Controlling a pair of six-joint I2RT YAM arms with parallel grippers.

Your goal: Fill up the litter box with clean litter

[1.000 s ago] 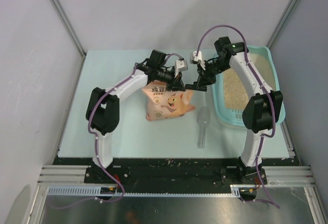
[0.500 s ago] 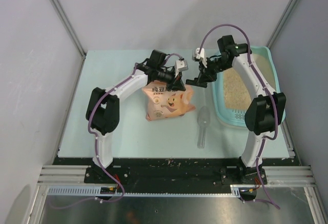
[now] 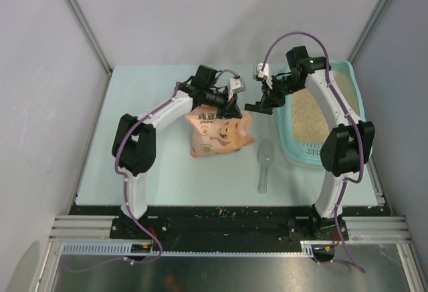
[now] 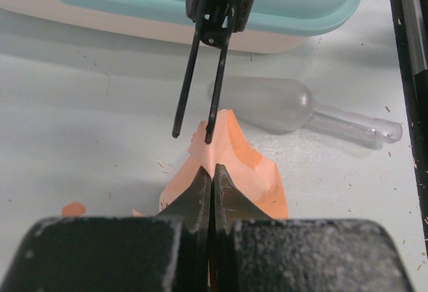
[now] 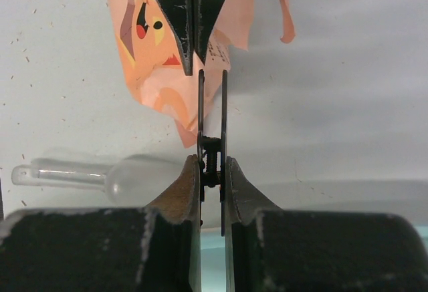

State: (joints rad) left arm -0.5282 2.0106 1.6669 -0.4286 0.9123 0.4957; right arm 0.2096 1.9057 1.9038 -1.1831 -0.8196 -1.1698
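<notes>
The teal litter box (image 3: pixel 286 133) stands at the right and holds beige clean litter (image 3: pixel 309 115); its wall shows in the left wrist view (image 4: pixel 287 5). The peach-pink cat bag (image 3: pixel 217 135) stands mid-table. My left gripper (image 3: pixel 232 103) is shut on the bag's top corner (image 4: pixel 247 172), jaws pressed together (image 4: pixel 212 170). My right gripper (image 3: pixel 266 98) is shut on thin black scissors (image 5: pixel 212 118), its jaws clamping them at the pivot (image 5: pixel 212 162). The blades (image 4: pixel 214 71) are slightly apart, and one tip sits at the bag's raised corner.
A clear plastic scoop (image 3: pixel 265 164) lies on the table between the bag and the litter box, also in the left wrist view (image 4: pixel 281 105) and the right wrist view (image 5: pixel 127 175). Small litter crumbs dot the table near it.
My right gripper with the scissors has drawn slightly back and up, away from the bag's right side. The left gripper and the bag have stayed put.
</notes>
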